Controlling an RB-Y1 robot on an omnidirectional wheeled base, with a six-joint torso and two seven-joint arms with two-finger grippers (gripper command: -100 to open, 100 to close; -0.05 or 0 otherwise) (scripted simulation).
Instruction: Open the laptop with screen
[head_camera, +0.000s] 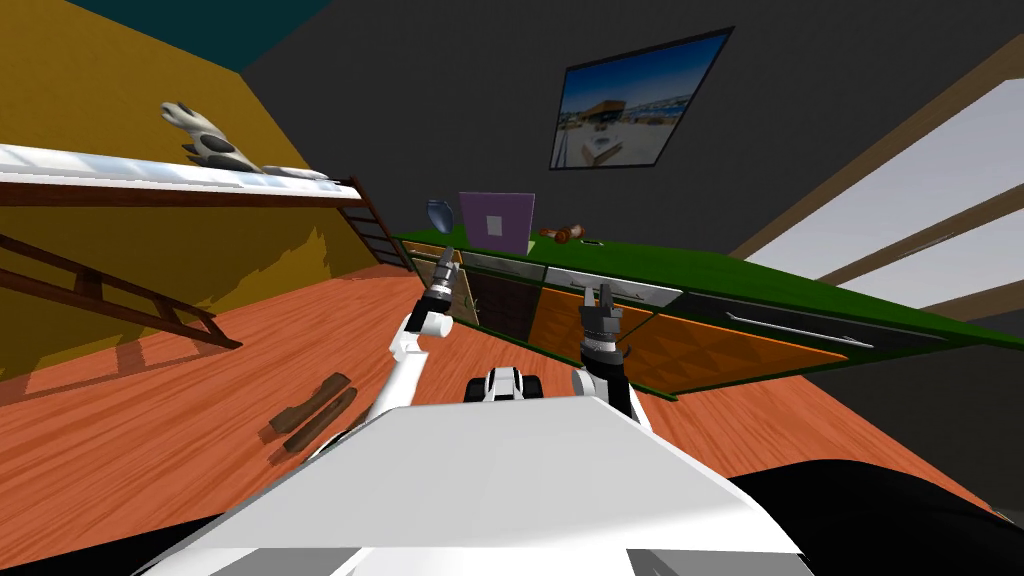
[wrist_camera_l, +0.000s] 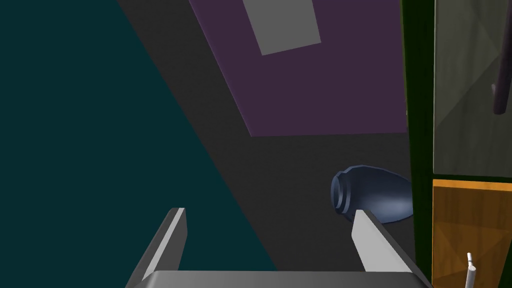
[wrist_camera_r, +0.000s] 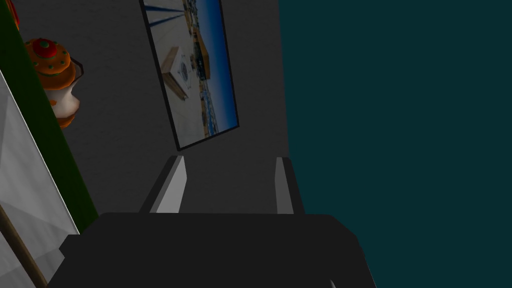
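While left jaws gape, laptop (head_camera: 515, 235) shows grey square (wrist_camera_l: 282, 25).

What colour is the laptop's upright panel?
Purple laptop with a grey patch; best in left wrist view.

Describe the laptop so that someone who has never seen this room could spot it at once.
Find the long green counter against the dark wall. Near its left end stands the laptop, between a dark blue vase and a small orange object. It is the only flat purple panel, upright, with a grey square at its centre.
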